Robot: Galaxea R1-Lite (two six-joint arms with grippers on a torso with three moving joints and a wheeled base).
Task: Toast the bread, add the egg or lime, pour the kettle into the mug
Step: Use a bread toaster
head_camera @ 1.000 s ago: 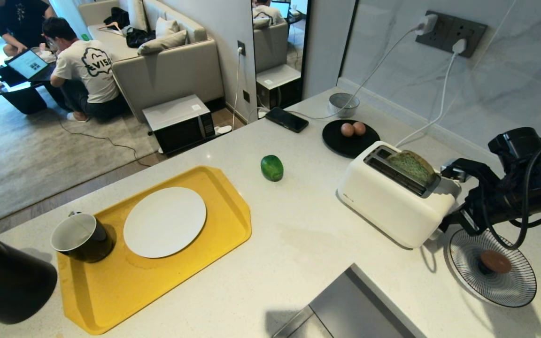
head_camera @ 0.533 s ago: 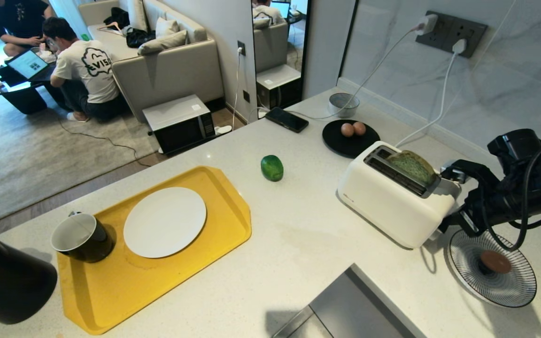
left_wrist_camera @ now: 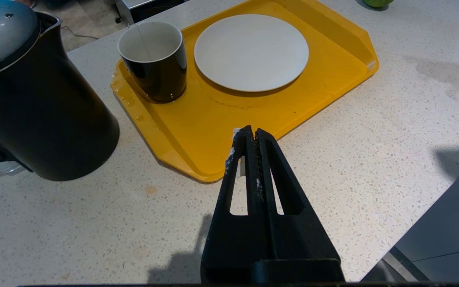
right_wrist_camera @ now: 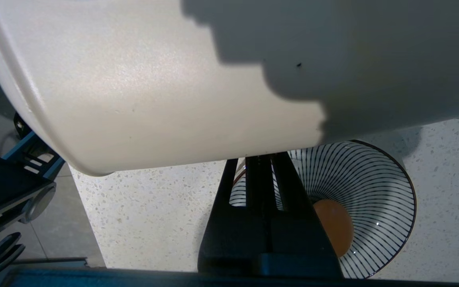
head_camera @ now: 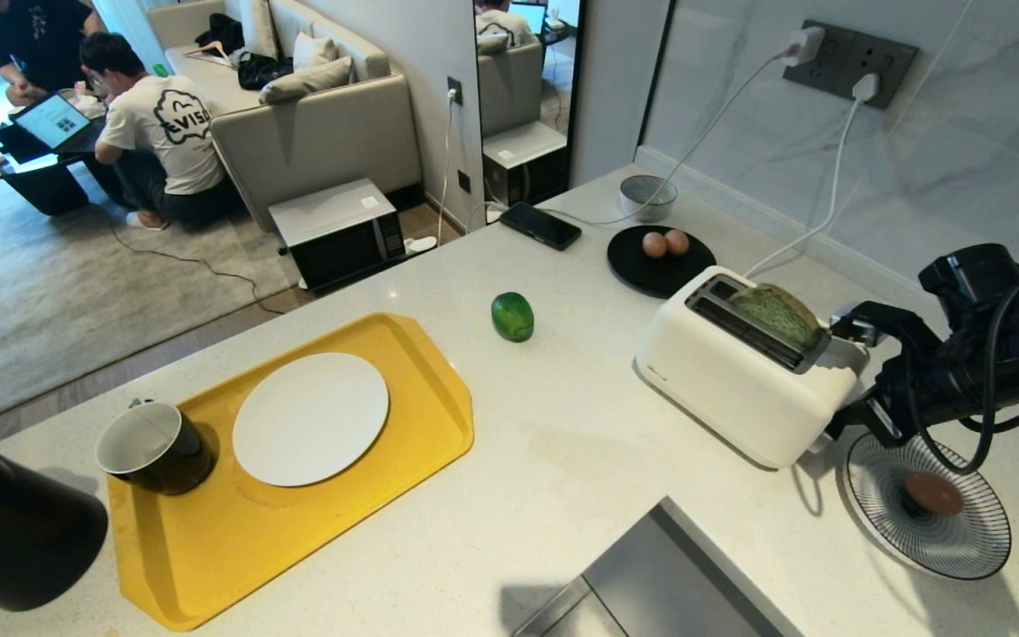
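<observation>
head view of a speckled white table (head_camera: pixel 563 460). right of centre stands a white toaster (head_camera: pixel 744 376) with the bread (head_camera: pixel 779 314), a pale green slice with a brown crust, sitting in the slot nearer the wall, its rounded top above the rim. the right end effector (head_camera: pixel 828 433) reaches in from the right edge of the frame and sits against the toaster's right end, low on its side; in the right wrist view its fingers (right_wrist_camera: pixel 263 175) are pressed together, closed on nothing, with tips hidden under the toaster's body. just below it in the frame lies a striped bowl (head_camera: pixel 969 548) holding one egg (head_camera: pixel 932 493). above the toaster, a black plate (head_camera: pixel 642 270) carries two more eggs (head_camera: pixel 664 242), with a small grey bowl (head_camera: pixel 647 196) and a dark phone (head_camera: pixel 540 225) further up. the lime (head_camera: pixel 512 316) lies alone near the centre of the frame, apart from the toaster and the tray. at lower left a yellow tray (head_camera: pixel 368 531) bears a white plate (head_camera: pixel 310 418) and, beside it on the left, the upright mug (head_camera: pixel 154 447). the kettle (head_camera: pixel 14 531) stands off the tray at the lower left corner. in the left wrist view the left end effector (left_wrist_camera: pixel 249 135) hangs closed and empty over the near edge of the tray. two people sit by a sofa (head_camera: pixel 315 124) at upper left.
</observation>
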